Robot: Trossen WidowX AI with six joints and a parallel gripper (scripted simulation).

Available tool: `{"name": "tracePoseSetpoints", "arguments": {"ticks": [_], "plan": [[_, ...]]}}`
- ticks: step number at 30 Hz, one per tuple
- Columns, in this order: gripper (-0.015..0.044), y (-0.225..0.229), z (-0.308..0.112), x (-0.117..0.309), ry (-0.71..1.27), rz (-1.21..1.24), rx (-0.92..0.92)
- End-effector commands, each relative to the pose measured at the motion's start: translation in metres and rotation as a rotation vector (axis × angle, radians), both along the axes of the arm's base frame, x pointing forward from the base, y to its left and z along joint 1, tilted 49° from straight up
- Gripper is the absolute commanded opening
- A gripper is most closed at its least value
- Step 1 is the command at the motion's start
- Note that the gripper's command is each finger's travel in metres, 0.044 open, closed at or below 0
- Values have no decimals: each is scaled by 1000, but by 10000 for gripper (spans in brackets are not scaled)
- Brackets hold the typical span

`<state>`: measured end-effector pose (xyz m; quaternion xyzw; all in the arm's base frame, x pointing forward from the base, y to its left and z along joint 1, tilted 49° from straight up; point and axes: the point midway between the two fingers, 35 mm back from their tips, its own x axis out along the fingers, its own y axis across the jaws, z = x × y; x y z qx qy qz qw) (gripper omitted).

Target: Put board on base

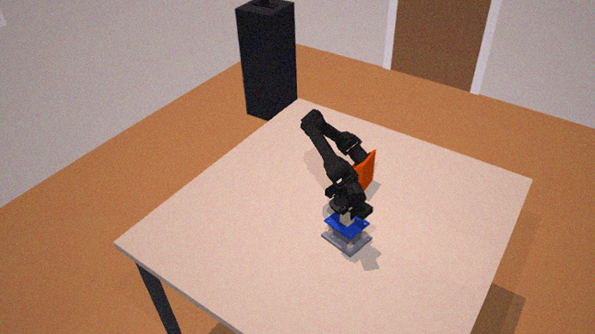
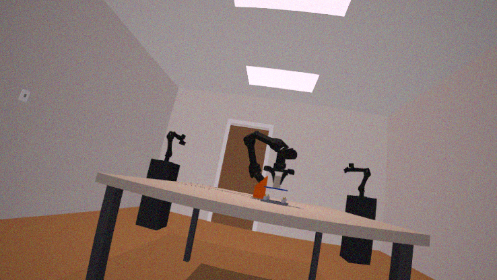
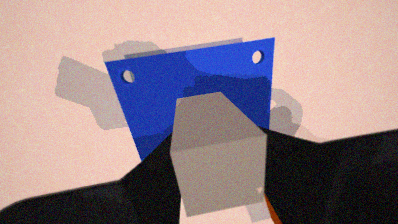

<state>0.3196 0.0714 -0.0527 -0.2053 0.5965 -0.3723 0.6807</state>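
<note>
The tool [image 1: 347, 216] [image 2: 277, 184] [image 3: 205, 129] pinches the square handle [image 1: 346, 218] [image 2: 277, 180] [image 3: 218, 150], carrying the blue board [image 1: 348, 231] [image 2: 278, 188] [image 3: 155, 95] above the four-post base [image 1: 349, 252] [image 2: 275, 201]. Hole-to-pin alignment looks near, though hard to confirm; lowering, release and retreat remain.

Black arm [image 1: 321, 142] [image 2: 253, 153] arched, wrist [image 1: 350, 194] [image 2: 280, 161] bent down, tool [image 1: 346, 218] [image 2: 277, 181] [image 3: 205, 129] clamped.
</note>
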Motion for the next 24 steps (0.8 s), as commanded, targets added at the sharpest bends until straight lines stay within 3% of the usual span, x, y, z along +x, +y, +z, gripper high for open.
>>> {"name": "tracePoseSetpoints", "arguments": {"ticks": [1,24], "plan": [[0,-2,-5,-1,6,5,-4],[0,-21,-22,-1,7,6,-5]]}}
